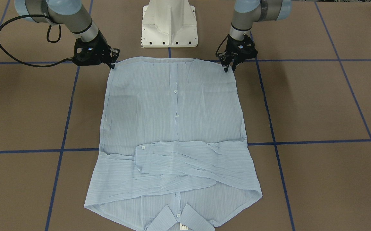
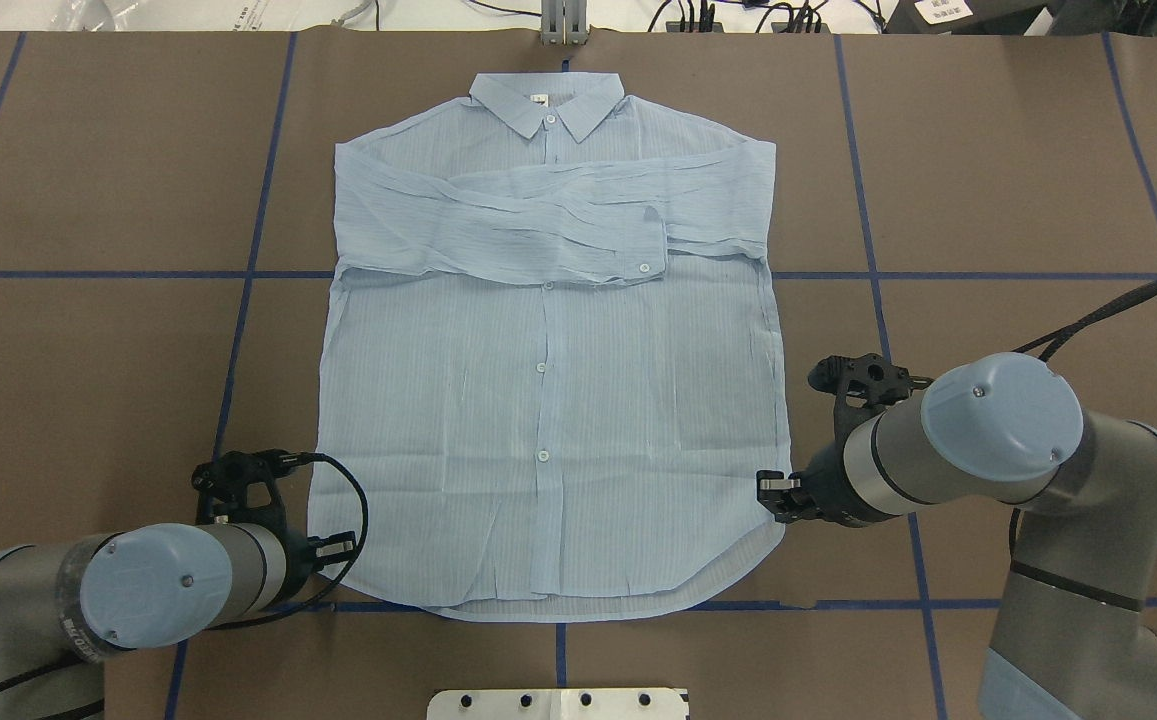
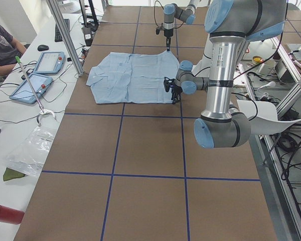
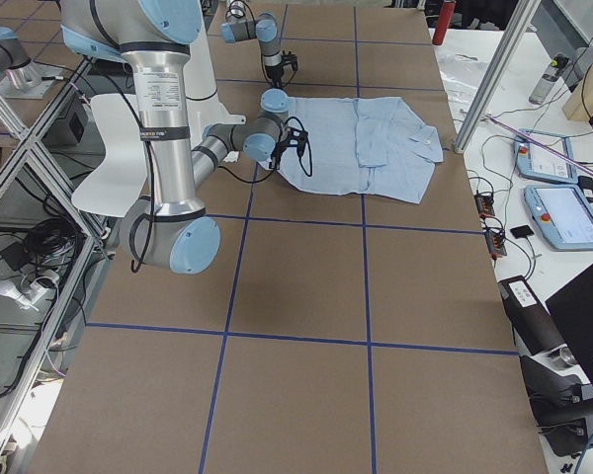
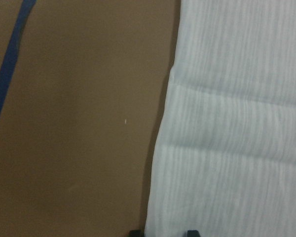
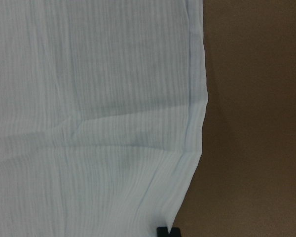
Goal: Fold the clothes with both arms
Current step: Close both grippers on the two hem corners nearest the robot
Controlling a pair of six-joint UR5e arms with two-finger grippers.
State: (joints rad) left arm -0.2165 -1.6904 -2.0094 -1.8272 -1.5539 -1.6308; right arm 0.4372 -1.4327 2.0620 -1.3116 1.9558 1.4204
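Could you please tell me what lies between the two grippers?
The bottom hem of the shirt runs flat across that stretch, from the left gripper to the right gripper; the front-facing view shows it clearly.

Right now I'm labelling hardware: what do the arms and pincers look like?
Both the left arm and right arm are grey metal tubes with light-blue joint caps and black cables; the left pincer and right pincer are black, two-fingered.

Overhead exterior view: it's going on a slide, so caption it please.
Left gripper and right gripper at the hem corners of a flat pale-blue shirt, sleeves folded across.
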